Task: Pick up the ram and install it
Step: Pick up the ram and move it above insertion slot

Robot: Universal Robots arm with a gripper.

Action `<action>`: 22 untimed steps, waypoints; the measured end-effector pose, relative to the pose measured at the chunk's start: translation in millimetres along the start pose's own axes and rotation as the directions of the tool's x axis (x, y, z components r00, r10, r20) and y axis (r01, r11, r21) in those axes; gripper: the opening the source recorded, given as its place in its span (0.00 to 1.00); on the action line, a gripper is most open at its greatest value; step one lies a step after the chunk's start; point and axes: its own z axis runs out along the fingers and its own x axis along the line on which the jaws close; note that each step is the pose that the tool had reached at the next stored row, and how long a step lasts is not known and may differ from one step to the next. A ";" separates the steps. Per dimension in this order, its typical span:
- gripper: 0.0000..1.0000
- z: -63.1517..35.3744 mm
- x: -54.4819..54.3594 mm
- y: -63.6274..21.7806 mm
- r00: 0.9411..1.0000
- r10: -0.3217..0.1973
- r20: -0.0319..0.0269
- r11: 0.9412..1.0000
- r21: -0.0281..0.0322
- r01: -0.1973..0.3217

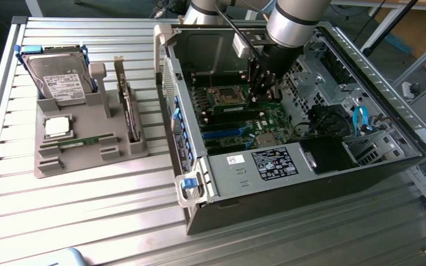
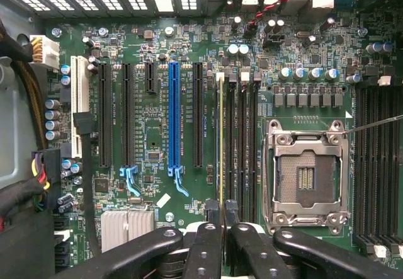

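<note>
Inside open computer case, gripper clenched on ram. Stick is held on edge above motherboard slots just beside processor socket. Long axis parallel to blue slot, running straight away from fingertips.

Wrist view: just behind gripper, facing motherboard at close range. Exterior view: high, oblique, well back; shares motherboard.

The arm is a silver-grey tube with a black band and a black cable. The black gripper has rounded fingers dotted with small silver screws.
</note>
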 end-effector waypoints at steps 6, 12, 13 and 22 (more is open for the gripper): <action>0.12 -3.4 0.0 0.1 1.000 0.000 0.000 1.000 0.000 0.000; 0.12 -11.7 0.1 0.3 1.000 0.000 -0.001 1.000 0.000 0.000; 0.12 -13.1 0.1 0.3 1.000 0.000 -0.002 1.000 0.000 0.000; 0.12 -30.2 0.3 0.3 1.000 0.000 -0.010 1.000 -0.002 0.000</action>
